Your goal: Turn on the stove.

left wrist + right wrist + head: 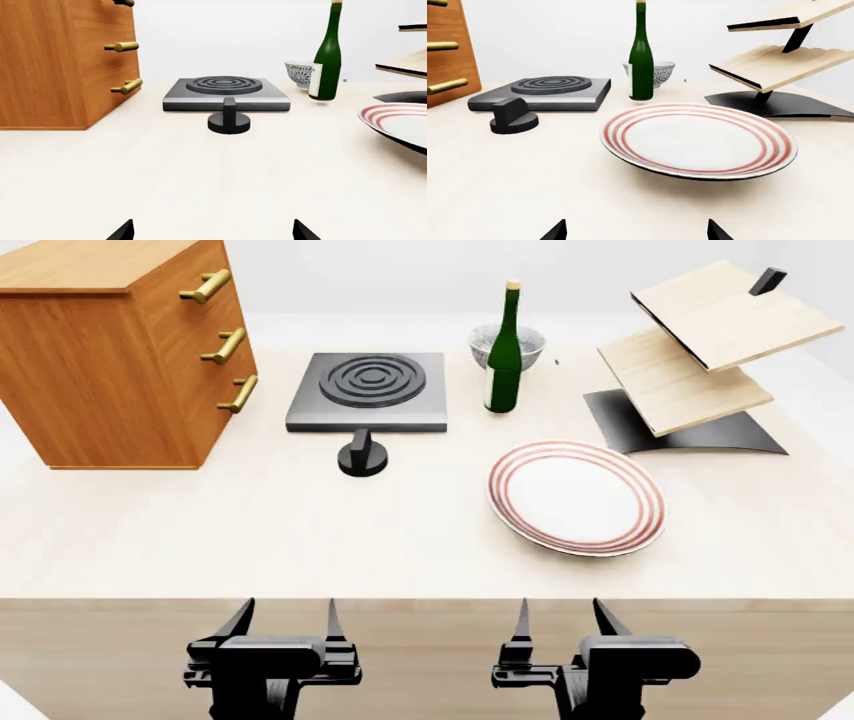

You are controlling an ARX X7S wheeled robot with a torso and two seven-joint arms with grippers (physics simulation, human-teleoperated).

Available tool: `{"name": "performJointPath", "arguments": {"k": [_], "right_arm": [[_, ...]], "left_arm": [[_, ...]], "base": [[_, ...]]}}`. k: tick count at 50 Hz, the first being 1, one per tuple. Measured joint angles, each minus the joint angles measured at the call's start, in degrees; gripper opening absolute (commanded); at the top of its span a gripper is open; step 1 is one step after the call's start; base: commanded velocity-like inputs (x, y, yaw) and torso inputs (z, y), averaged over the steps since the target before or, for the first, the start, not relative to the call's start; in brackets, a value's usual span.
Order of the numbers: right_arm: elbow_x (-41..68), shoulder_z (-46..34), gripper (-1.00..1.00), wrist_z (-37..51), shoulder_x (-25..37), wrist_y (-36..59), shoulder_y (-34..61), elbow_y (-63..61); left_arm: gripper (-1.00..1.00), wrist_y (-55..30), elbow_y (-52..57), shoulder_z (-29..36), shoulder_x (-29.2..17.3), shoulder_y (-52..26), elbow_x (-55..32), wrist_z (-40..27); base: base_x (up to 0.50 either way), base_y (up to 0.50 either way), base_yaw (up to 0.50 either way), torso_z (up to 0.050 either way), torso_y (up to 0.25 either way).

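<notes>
Both arms parked, stove not yet touched

The left pincer [286, 625] and right pincer [558, 625] hang wide and empty at the worktop's [267, 540] near edge. Straight ahead of the left one, well apart, sits the stove [367, 390], a dark slab with ringed burner. Its small black knob [362, 457] looks rigid and light; pinch the raised ridge and twist.

The knob [362, 457] sits before the stove [368, 390], drawers [120, 350] left, bottle [506, 350] right.
</notes>
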Motion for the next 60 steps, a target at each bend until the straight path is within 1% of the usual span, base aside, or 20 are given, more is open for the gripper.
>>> {"name": "performJointPath", "arguments": {"k": [14,20,23,27,36,41,48,60], "right_arm": [[0.00,-1.98,1.00,4.03,1.60,1.01,-0.21,-1.23],[1.01,-1.95,1.00,5.88,2.14,4.74,0.40,-2.60],[1.62,-2.02,1.00,6.54,2.59,8.42,0.78,-5.45],[3.44,-1.60,1.00,7.07,3.29,16.52,2.03,-11.63],[9.50,1.15,1.00,7.97,4.77,37.52,5.92,-28.90],[12.14,2.86,1.00,8.82,5.26,46.17,8.04,-36.20],[14.61,4.58,1.00,9.82,5.60,53.40,9.90,-42.45],[18.44,6.96,1.00,9.53,4.92,55.35,9.75,-46.54]], "left_arm": [[1.00,-0.02,0.45,1.99,-1.78,0.17,-1.74,-2.09],[1.00,-1.26,1.29,2.83,-2.71,-0.23,-1.74,-3.31],[1.00,-5.32,3.79,2.97,-3.27,-0.90,-2.36,-3.57],[1.00,-12.90,8.98,2.76,-4.12,-2.15,-3.81,-3.84],[1.00,-33.07,26.48,0.08,-6.41,-5.83,-10.10,-3.71],[1.00,-41.28,33.47,-1.64,-7.20,-7.90,-13.29,-3.70],[1.00,-47.44,38.78,-3.13,-7.95,-9.53,-15.86,-3.85],[1.00,-50.64,42.50,-3.92,-8.85,-9.85,-17.74,-4.01]], "base": [[0.00,0.00,0.00,0.000,0.000],[0.00,0.00,0.00,0.000,0.000],[0.00,0.00,0.00,0.000,0.000],[0.00,0.00,0.00,0.000,0.000],[0.00,0.00,0.00,0.000,0.000],[0.00,0.00,0.00,0.000,0.000],[0.02,0.00,0.00,0.000,0.000],[0.47,-0.01,0.00,0.000,0.000]]}}
